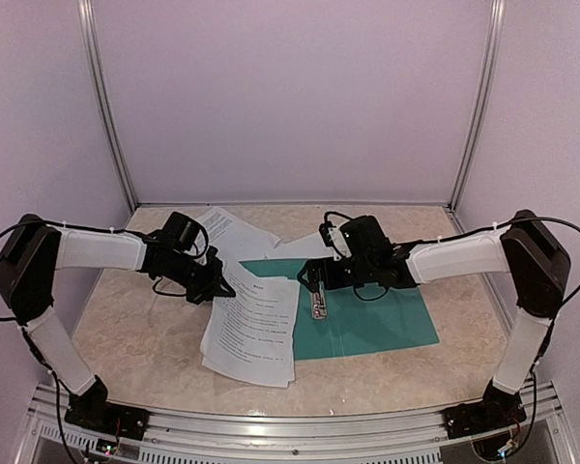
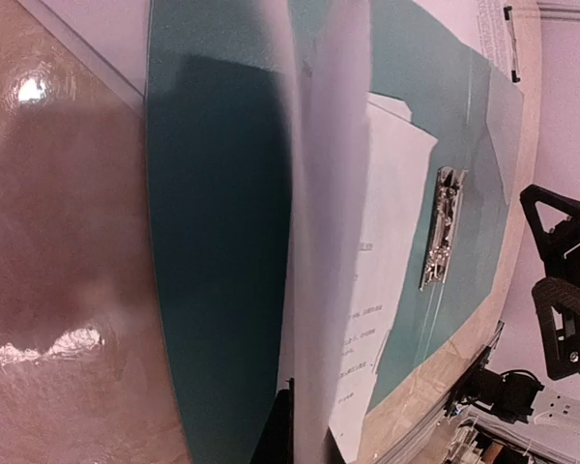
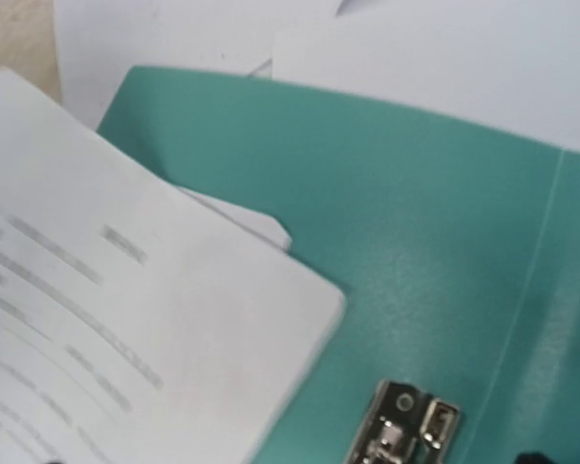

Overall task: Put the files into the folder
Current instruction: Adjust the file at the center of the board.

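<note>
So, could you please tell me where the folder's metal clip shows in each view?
Top external: metal clip near centre, on the folder.
Left wrist: clip right of centre, lengthwise up the frame.
Right wrist: clip at bottom edge, cut off.
Shared landmark: the files beside it.

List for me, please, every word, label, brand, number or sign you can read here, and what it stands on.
No text here can be read.
Stack of files: blocks of black print, too small from above and blurred in both wrist views.
Loose sheets at the back: print too small to read.
Folder and its metal clip: no lettering visible.
</note>
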